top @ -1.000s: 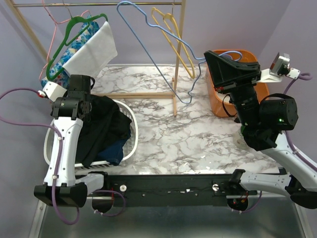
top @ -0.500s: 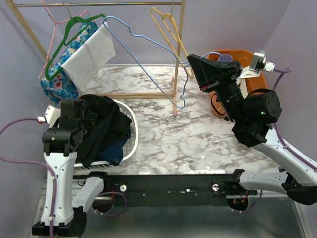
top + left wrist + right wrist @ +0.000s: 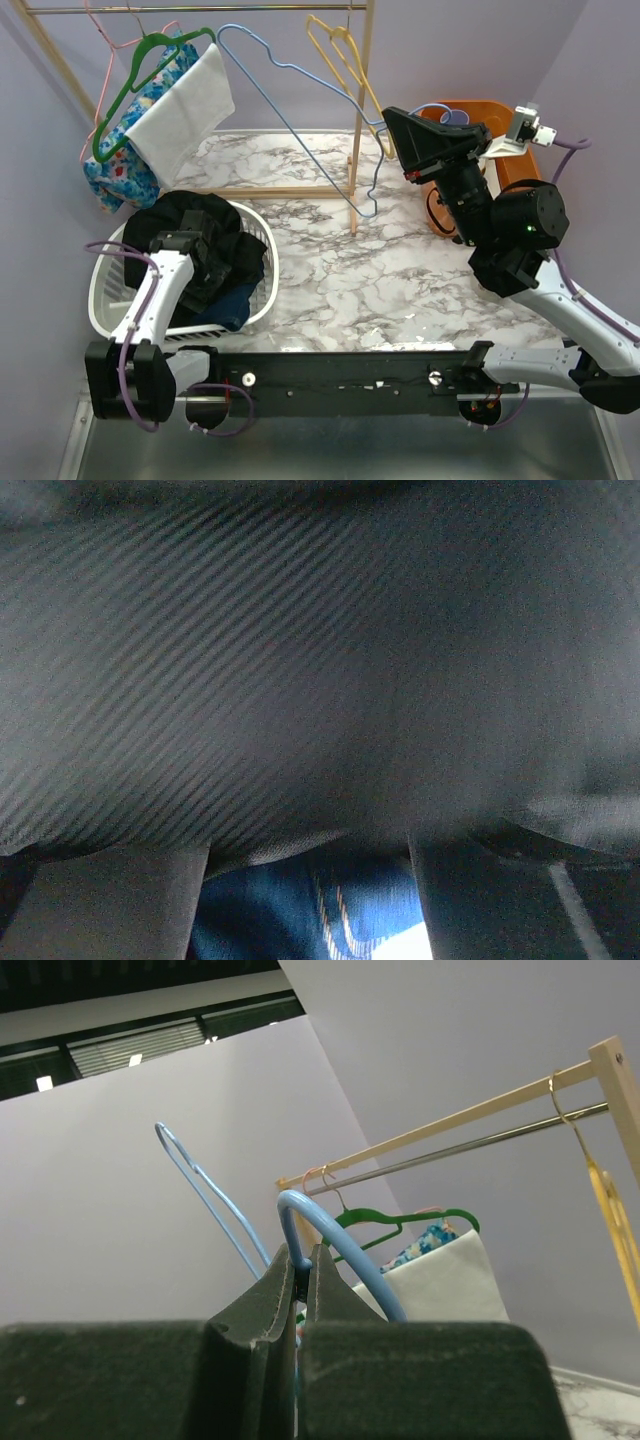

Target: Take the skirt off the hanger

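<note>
The black skirt lies heaped in the white laundry basket at the left, off the hanger. My left gripper is pushed down into that heap. In the left wrist view the skirt fills nearly everything, and my left gripper is open, its tips under the cloth edge, with blue cloth showing in the gap. The bare light-blue hanger hangs in the air over the table. My right gripper is shut on the hanger at its hook, as the right wrist view of that gripper shows.
A wooden rack post stands behind the held hanger. On the rail hang a yellow hanger, a green hanger, a floral garment and a white cloth. An orange bin sits behind the right arm.
My left arm has sunk from above the basket down into the black skirt. The right arm swung the hanger leftward, then held it nearly still.
</note>
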Controlling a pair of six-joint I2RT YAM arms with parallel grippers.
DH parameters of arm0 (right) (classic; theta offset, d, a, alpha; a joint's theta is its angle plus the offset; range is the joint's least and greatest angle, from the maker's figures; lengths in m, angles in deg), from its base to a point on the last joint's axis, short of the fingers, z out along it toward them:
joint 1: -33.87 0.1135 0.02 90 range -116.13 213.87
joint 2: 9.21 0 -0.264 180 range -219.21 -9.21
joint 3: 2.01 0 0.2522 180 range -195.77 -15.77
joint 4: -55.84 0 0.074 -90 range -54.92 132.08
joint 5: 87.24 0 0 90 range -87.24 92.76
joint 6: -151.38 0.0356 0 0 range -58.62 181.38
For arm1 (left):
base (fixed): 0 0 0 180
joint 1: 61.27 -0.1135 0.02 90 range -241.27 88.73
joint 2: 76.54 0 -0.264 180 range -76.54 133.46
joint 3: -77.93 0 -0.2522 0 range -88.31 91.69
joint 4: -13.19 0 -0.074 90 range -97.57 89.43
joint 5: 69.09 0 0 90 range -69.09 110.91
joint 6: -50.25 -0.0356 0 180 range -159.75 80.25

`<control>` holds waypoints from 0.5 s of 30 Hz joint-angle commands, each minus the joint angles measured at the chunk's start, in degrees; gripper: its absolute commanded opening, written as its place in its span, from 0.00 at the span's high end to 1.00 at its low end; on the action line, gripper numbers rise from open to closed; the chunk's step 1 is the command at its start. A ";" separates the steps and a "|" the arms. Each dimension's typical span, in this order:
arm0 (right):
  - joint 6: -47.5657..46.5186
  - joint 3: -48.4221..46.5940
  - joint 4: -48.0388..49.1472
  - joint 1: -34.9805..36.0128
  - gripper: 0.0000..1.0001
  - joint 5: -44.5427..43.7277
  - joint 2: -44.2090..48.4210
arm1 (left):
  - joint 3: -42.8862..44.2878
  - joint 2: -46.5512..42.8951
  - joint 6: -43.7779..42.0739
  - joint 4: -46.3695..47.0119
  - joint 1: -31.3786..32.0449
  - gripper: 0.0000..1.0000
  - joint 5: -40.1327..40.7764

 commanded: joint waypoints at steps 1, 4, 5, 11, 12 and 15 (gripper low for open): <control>-2.96 -0.44 0.70 -0.01 0.99 -2.17 1.24 | -2.21 7.36 2.26 3.41 0.16 0.20 6.82; -4.19 0.00 0.61 -0.01 0.99 -2.43 1.85 | -2.91 9.92 3.93 4.37 0.16 0.23 10.69; -4.45 0.17 0.69 -0.10 0.99 -2.60 2.03 | -3.00 10.19 4.02 4.81 0.16 0.23 11.13; -7.09 -0.26 -1.23 -0.10 0.99 -1.99 2.38 | 3.73 3.35 3.76 1.23 2.44 0.27 16.13; -7.79 -0.44 -1.93 -0.10 0.99 -1.64 2.47 | 5.68 2.21 3.50 0.08 3.31 0.24 17.80; -9.45 -2.46 -6.76 -0.01 0.99 0.81 1.86 | 13.16 -1.75 -0.60 -1.52 6.48 0.20 23.17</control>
